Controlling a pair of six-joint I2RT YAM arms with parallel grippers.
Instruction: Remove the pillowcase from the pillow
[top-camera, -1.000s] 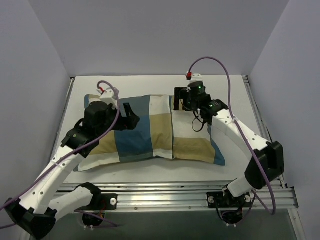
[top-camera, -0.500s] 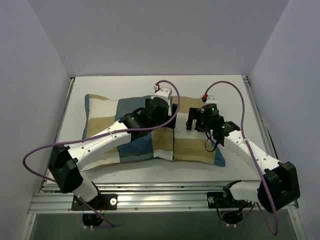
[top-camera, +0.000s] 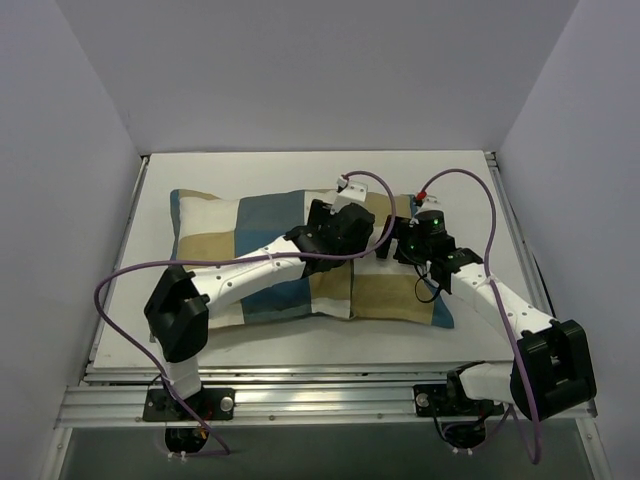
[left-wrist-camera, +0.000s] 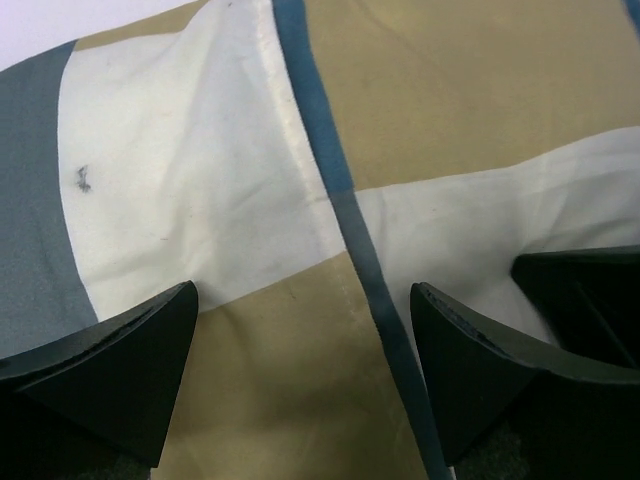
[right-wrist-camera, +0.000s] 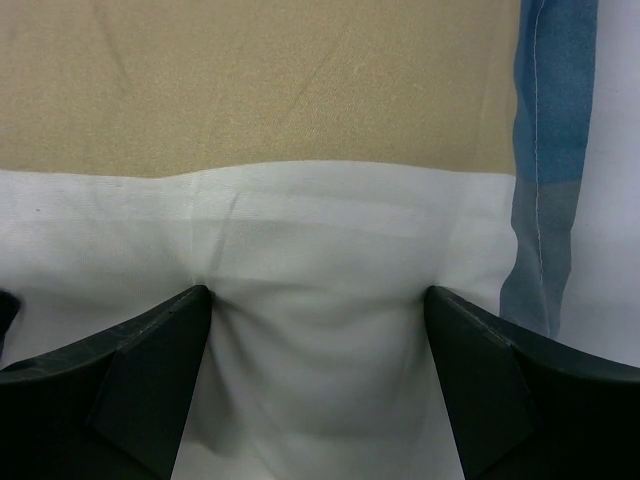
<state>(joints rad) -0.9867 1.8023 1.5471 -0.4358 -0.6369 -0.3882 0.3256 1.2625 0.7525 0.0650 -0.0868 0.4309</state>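
Left arm (top-camera: 250, 273) across pillowcase (top-camera: 212, 216), right arm (top-camera: 492, 297) just beside

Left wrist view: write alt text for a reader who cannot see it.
The left gripper holds its two black jaws wide open close over a soft cloth pillowcase in blocks of tan, white and blue. A narrow blue strip runs down the cloth between them, and a small dark mark sits on a white block at the left.

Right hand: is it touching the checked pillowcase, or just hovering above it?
Touching. The right wrist view shows the open right hand with fingertips dug into the pillowcase, white cloth puckering around them.
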